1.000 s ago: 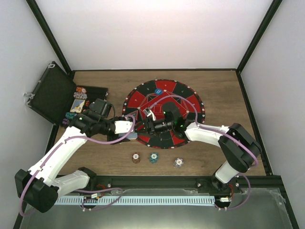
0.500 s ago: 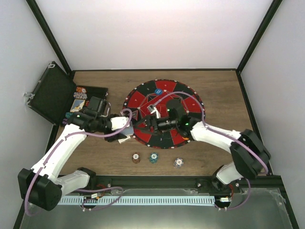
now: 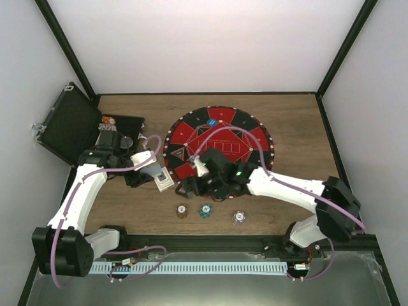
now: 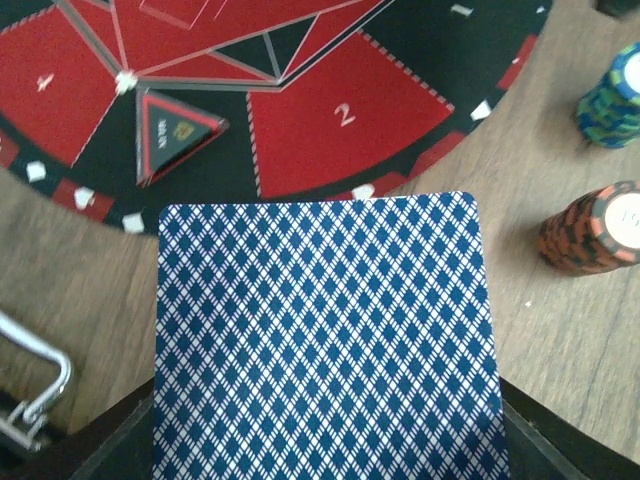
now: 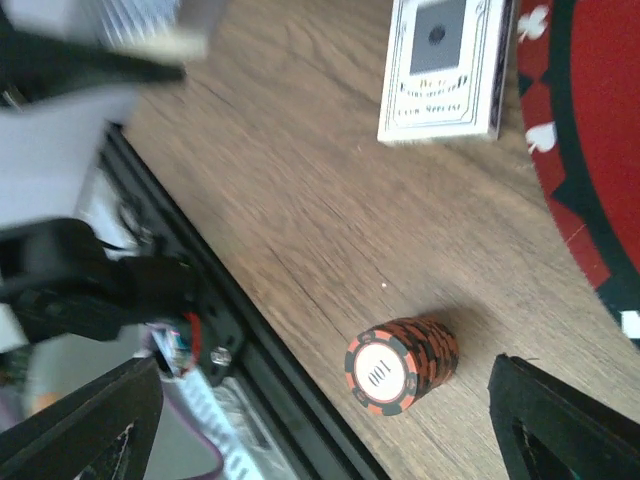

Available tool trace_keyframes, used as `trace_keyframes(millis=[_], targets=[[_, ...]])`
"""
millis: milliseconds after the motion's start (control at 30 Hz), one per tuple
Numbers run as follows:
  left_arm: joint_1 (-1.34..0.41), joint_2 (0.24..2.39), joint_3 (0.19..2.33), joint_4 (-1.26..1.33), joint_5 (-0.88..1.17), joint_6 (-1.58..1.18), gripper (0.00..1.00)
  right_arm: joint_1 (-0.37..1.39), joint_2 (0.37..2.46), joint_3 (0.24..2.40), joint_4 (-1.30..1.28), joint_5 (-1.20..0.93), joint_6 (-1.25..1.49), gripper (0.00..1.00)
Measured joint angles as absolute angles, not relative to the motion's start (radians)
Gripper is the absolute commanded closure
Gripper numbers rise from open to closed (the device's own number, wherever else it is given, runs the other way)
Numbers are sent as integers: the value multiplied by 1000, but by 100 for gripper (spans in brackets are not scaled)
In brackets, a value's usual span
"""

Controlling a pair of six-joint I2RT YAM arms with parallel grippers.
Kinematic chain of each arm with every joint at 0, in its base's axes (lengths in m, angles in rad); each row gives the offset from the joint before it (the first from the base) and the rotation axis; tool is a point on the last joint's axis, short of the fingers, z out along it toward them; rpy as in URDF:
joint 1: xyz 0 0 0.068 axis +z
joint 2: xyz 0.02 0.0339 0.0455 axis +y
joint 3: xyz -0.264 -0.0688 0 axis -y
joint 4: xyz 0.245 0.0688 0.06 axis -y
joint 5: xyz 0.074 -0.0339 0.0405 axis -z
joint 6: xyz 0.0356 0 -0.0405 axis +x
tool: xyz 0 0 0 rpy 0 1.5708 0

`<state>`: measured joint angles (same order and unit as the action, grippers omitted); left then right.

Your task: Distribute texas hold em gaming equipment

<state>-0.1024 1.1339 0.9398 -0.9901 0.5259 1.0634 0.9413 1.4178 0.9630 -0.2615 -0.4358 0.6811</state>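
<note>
Our left gripper point(image 4: 325, 455) is clamped across the sides of a blue-backed deck of cards, holding it out just by the rim of the round mat point(image 4: 340, 120). The right gripper point(image 5: 325, 385) hangs wide open and empty over the table point(image 5: 300, 200) near the orange chip stack point(image 5: 400, 365). We'd guess the deck's light, thick, fairly firm and slick, so grip it across its sides; the chips look stiff and heavier, so grab those across the rim.

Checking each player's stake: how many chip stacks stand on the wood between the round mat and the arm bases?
3, in a row: orange stack left, teal stack middle, white stack right. The right arm may hide another.
</note>
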Motion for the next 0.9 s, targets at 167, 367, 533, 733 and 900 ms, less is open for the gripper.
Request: trace_keyframes(millis=[167,367,533,733,900], targets=[[-3,1145,912,-990,521,1098,90,1150,1579,1113,-423,-194,596,10],[41,1151,899,-1000,511,1123,90,1290,1779,1271,-554,4,542,16],[49,1152,899,-1008,508,1132,90,1299,1826,1320,-617,98,521,20],[54,1152,900,-1014,509,1133,89,1298,1838,1324,-664,136,510,22],[55,1160,907,-1021,510,1134,89,1299,1839,1324,-671,134,505,30]])
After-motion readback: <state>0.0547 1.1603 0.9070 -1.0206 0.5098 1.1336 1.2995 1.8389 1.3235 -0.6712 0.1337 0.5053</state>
